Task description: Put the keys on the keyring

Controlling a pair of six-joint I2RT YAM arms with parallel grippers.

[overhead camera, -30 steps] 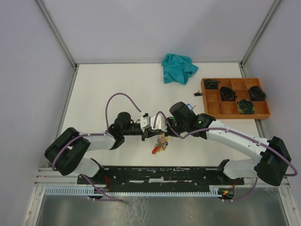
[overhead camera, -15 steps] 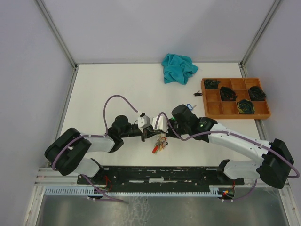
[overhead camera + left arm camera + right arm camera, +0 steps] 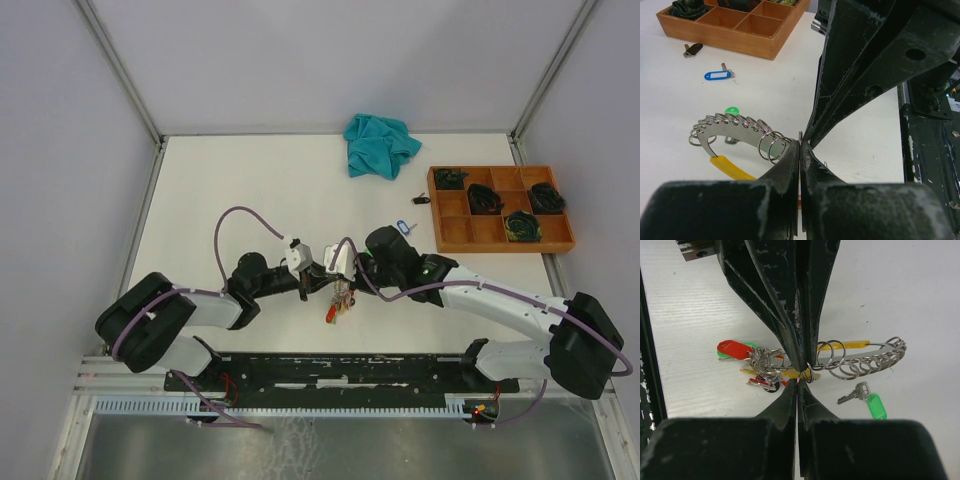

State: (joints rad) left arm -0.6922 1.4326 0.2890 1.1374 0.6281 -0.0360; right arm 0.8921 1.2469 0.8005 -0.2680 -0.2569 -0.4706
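My left gripper (image 3: 327, 284) and right gripper (image 3: 343, 283) meet tip to tip above the table's near middle. Both are shut on the thin silver keyring (image 3: 735, 131), an arc strung with several small split loops. In the left wrist view my left gripper (image 3: 800, 145) pinches the wire where the right fingers (image 3: 860, 65) come down onto it. The right gripper (image 3: 798, 382) shows the same pinch from the other side. Keys (image 3: 762, 371) with red and yellow tags hang bunched on the keyring (image 3: 867, 358). A green-tagged key (image 3: 866, 399) lies loose on the table, and a blue-tagged key (image 3: 403, 226) lies farther back.
A wooden compartment tray (image 3: 500, 208) with dark items stands at the right. A small black fob (image 3: 420, 199) lies beside it. A crumpled teal cloth (image 3: 379, 144) sits at the back. The arms' black base rail (image 3: 340, 368) runs along the near edge.
Both grippers have stayed nearly in place, and the key bundle with them. The right arm's shift has uncovered the blue-tagged key. Both grips stay shut.
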